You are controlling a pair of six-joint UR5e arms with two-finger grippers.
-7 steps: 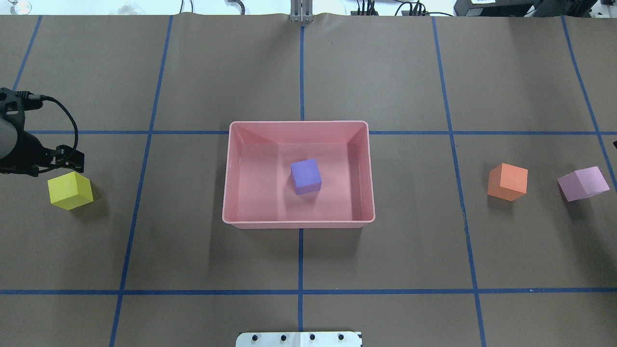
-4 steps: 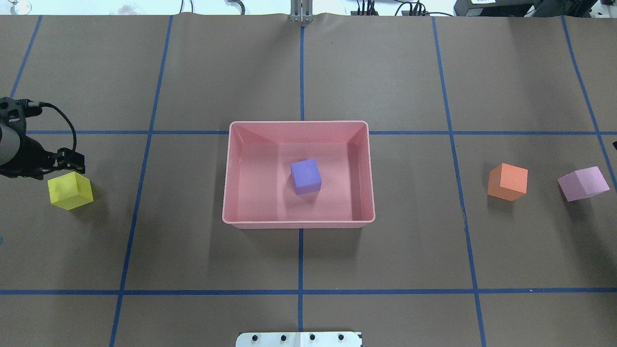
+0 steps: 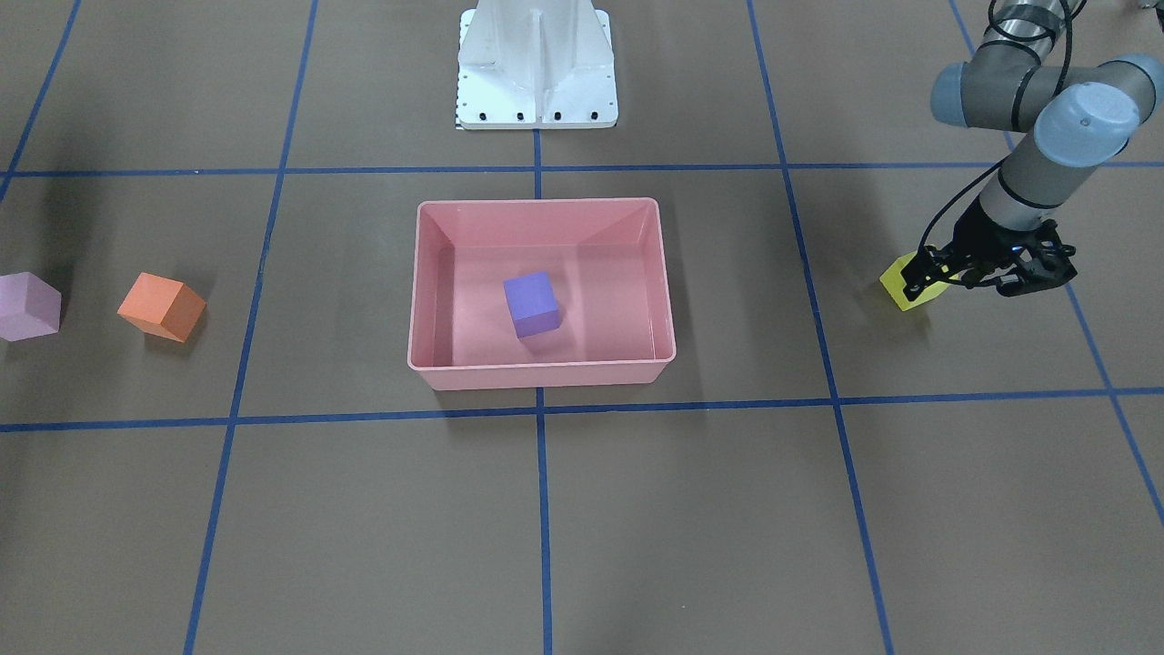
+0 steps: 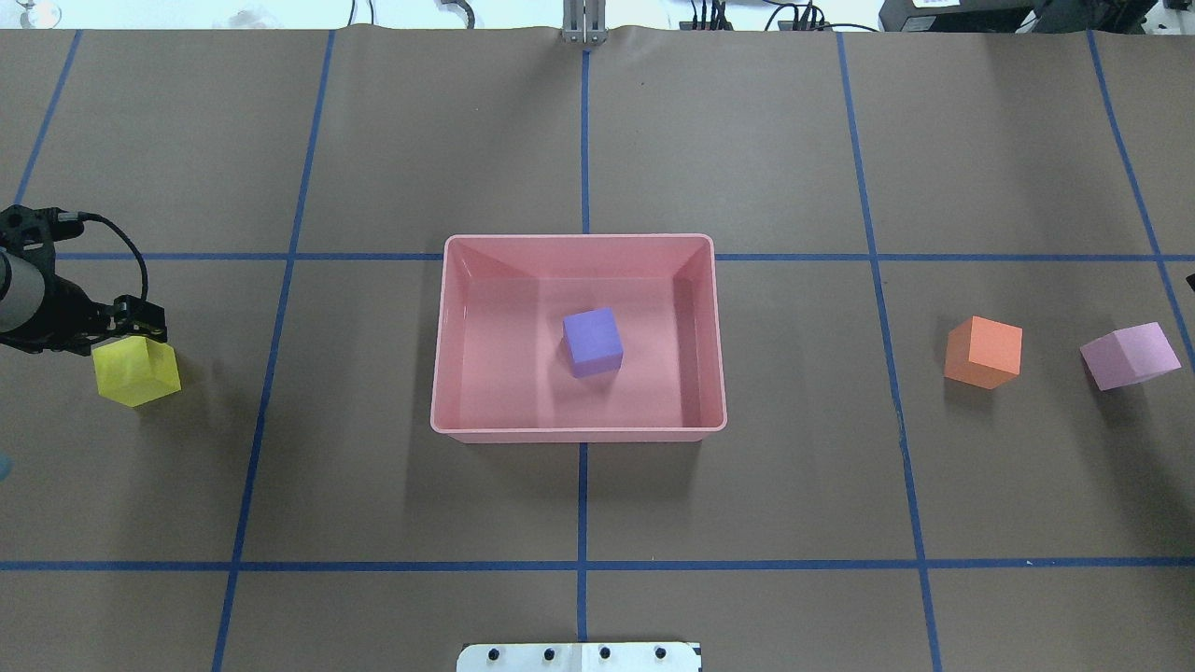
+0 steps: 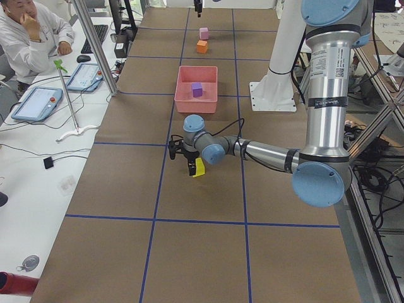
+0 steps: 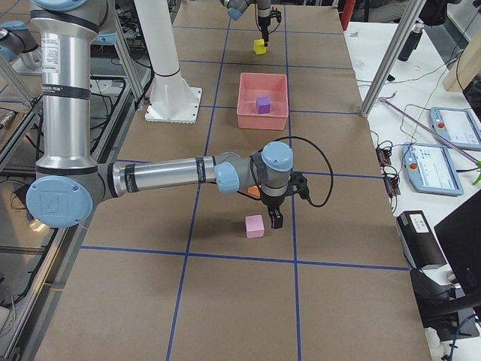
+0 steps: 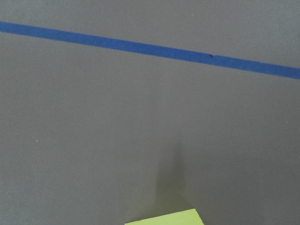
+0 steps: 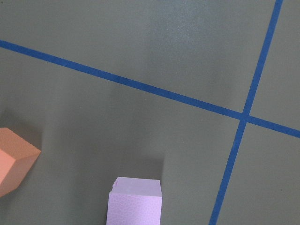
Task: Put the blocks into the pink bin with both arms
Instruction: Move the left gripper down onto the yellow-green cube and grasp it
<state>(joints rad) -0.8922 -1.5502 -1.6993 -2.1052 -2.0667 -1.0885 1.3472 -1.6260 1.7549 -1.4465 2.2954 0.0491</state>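
The pink bin [image 4: 579, 240] [image 3: 536, 203] sits mid-table with the purple block [image 4: 592, 342] [image 3: 531, 304] inside it. The yellow block [image 4: 137, 371] [image 3: 909, 284] lies on the table at my left. My left gripper [image 4: 131, 329] [image 3: 978, 273] hovers open just over the block's far edge; the block's top edge shows in the left wrist view [image 7: 164, 219]. The orange block [image 4: 983, 351] [image 8: 11, 161] and light pink block [image 4: 1130, 355] [image 8: 135, 201] lie at my right. My right gripper [image 6: 274, 218] is close beside the light pink block; it is open.
The white base pedestal [image 3: 536, 64] stands behind the bin. Blue tape lines [image 4: 579, 565] cross the brown table. An operator [image 5: 25, 31] sits at a side desk with tablets, beyond a metal post [image 5: 95, 44].
My left gripper has moved down and nearer to the yellow block, now overlapping its far edge. No block has moved.
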